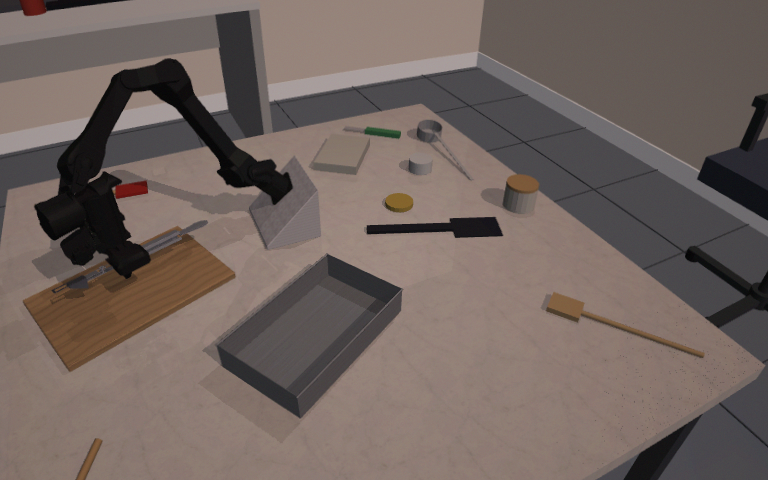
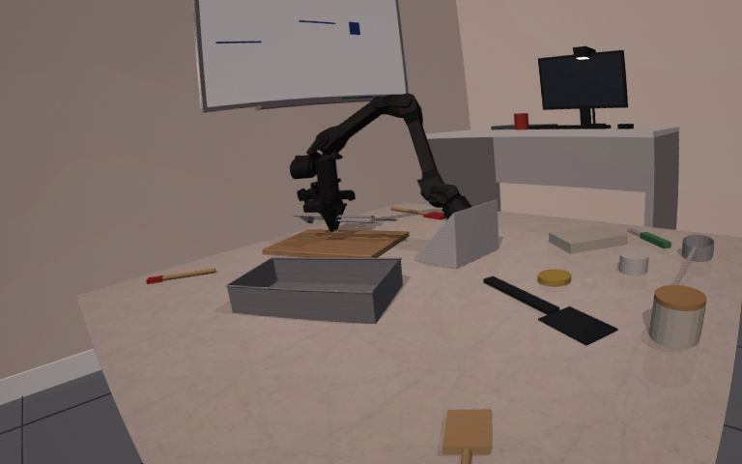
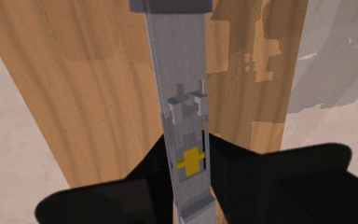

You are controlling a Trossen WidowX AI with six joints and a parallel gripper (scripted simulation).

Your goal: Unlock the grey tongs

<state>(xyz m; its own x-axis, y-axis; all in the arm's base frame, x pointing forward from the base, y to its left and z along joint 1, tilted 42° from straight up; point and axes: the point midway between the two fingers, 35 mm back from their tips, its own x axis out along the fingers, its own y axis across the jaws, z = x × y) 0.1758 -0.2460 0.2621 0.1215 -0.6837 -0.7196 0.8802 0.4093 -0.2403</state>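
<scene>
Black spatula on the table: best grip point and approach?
Grip the black spatula on its long narrow handle, from straight above, gripper closing across the handle's width. It lies flat on the table; the blade is probably too wide and thin to pinch. The gripper is shut on the tongs.

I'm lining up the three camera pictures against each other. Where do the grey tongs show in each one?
Top: grey tongs at far left, held by the gripper over the wooden board's back edge.
Exterior: tongs centre, level, just above the board.
Wrist: tongs run up the middle, board beneath.
Shared landmark: the wooden board.
</scene>
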